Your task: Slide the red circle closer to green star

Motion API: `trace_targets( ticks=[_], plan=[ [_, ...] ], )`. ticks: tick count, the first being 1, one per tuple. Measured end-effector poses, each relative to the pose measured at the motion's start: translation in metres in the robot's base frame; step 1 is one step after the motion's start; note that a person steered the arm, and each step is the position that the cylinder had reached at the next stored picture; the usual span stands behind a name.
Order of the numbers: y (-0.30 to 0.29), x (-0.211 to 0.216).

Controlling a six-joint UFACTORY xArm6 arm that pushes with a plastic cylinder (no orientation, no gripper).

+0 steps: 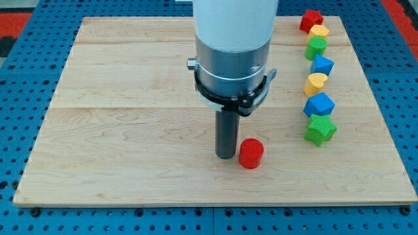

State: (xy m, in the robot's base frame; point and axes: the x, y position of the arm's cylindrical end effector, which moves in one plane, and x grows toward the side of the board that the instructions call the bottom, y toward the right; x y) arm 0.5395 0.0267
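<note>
My tip (226, 156) rests on our pale wooden board (117, 150), grasping nothing, just left of the red circle (251, 154). The green star (320, 129) lies to the right. Blue pegboard (19, 130) surrounds us; no writing is legible.

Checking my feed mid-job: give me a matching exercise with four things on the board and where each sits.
Things:
1. red circle
2. green star
3. red star
4. my tip

Places:
A. top of the column at the view's right
B. just left of the red circle
C. bottom of that column
D. near the board's bottom edge, left of the column

Pairs: 1-D, 2-C, 3-A, 4-B
</note>
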Motion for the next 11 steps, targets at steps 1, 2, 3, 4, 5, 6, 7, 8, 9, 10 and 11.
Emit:
trace_targets(
  ticks=[1, 2, 3, 4, 5, 6, 7, 8, 9, 10, 11],
  plan=[
    [0.013, 0.014],
    [0.03, 0.03],
    [0.031, 0.025],
    [0.028, 0.012],
    [0.028, 0.011],
    [0.033, 0.011],
    [0.045, 0.011],
    [0.061, 0.011],
    [0.073, 0.011],
    [0.09, 0.011],
    [0.107, 0.011]
  ],
)
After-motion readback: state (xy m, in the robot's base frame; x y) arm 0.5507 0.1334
